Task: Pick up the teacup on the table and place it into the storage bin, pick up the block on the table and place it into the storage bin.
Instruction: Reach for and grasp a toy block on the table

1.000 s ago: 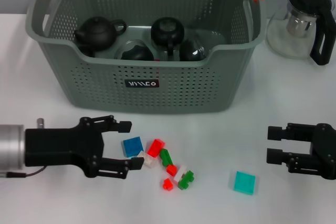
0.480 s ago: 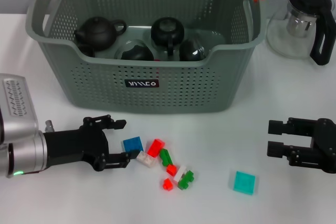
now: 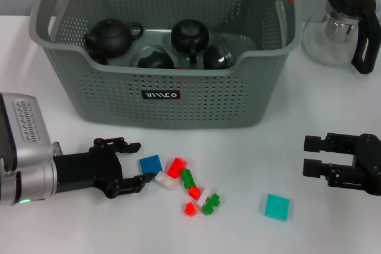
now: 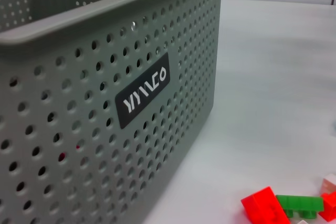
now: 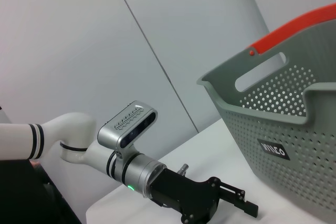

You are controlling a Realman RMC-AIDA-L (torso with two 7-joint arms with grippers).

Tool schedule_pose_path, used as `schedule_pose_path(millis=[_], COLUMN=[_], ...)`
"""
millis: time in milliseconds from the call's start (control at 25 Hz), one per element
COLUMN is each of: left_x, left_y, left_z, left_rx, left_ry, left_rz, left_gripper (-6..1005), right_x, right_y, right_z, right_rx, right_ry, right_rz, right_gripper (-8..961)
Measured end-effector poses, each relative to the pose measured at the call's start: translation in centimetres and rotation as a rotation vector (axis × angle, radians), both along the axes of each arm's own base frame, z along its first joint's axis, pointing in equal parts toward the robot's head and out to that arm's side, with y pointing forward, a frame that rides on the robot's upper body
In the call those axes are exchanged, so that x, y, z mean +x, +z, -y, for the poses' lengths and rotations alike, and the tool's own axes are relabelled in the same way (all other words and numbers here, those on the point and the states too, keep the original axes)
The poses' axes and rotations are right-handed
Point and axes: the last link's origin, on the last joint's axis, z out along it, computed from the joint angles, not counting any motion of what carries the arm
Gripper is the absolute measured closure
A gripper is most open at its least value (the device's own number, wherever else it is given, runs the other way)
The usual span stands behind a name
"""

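The grey-green perforated storage bin (image 3: pixel 196 102) stands at the back middle and holds a black teapot (image 3: pixel 110 35) and other dark tea vessels. No teacup shows on the table. A blue block (image 3: pixel 150 163) lies in front of the bin, with small red (image 3: pixel 176 167), white (image 3: pixel 165 179) and green (image 3: pixel 188 178) bricks beside it. A teal block (image 3: pixel 277 207) lies apart to the right. My left gripper (image 3: pixel 138 163) is open, low over the table, its fingertips just left of the blue block. My right gripper (image 3: pixel 307 156) is open and empty at the right.
A glass teapot with a black handle (image 3: pixel 342 25) stands at the back right. The left wrist view shows the bin wall (image 4: pixel 79 145) with its black label (image 4: pixel 143 95) close by, and a red brick (image 4: pixel 264 207). The right wrist view shows the bin (image 5: pixel 283 124) and the left gripper (image 5: pixel 247 203).
My left arm has rolled its wrist and drawn back a little to the left; its fingertips now sit just left of the blue block. The right gripper has hardly moved.
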Motion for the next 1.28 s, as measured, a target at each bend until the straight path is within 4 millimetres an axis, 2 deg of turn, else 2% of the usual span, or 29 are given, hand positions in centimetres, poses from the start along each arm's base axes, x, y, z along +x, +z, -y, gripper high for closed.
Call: schedule_pose_path(millis=[280, 680, 1280], left_x=[-0.1, -0.06, -0.02], left_y=[-0.05, -0.92, -0.92], left_z=[-0.12, 0.5, 0.09], left_rx=[0.007, 0.001, 0.011], left_ry=[0.002, -0.066, -0.066], left_rz=[-0.008, -0.019, -0.03], left_gripper=[312, 331, 369], right_x=[-0.02, -0.06, 0.04], right_y=[0.05, 0.04, 0.01], right_z=[-0.1, -0.22, -0.14], right_rx=[0.001, 0.003, 0.005], right_ry=[0.0, 0.0, -0.004], right_rz=[0.002, 0.004, 0.004], right_gripper=[267, 268, 269])
